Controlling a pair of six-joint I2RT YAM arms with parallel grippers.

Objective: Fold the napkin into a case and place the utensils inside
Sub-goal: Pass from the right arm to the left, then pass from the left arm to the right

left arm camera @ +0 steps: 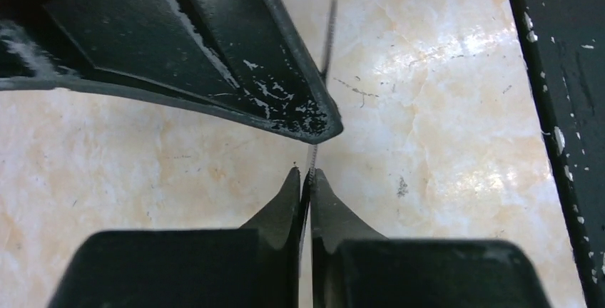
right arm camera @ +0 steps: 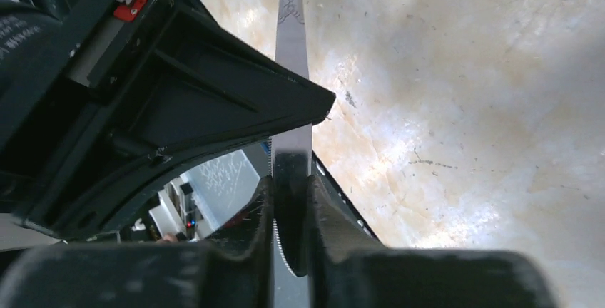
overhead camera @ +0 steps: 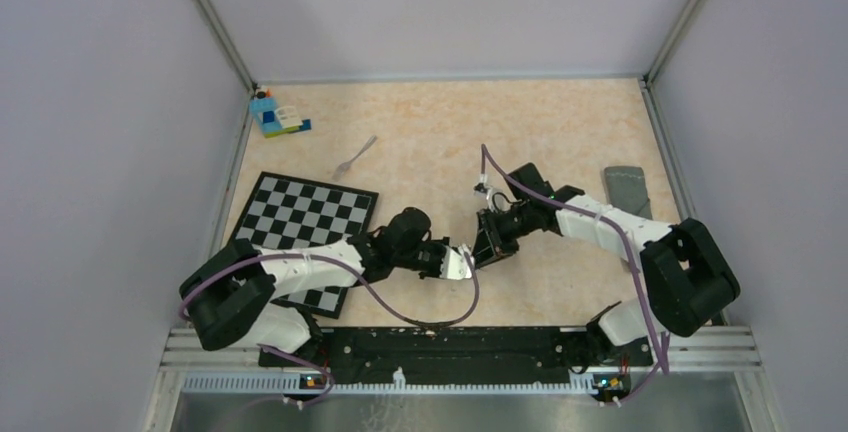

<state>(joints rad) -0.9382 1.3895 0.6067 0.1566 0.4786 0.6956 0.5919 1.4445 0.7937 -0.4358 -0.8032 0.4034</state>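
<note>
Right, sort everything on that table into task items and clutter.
For the job:
knife
fork
folded grey napkin

Just lying about:
checkered mat
toy-brick block

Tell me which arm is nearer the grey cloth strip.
Right. The right arm passes just beside the grey cloth strip; the left arm lies far to its left, over the checkered mat.

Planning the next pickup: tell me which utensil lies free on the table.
The fork, lying alone beyond the checkered mat; the knife is pinched by the left gripper and right gripper.
</note>
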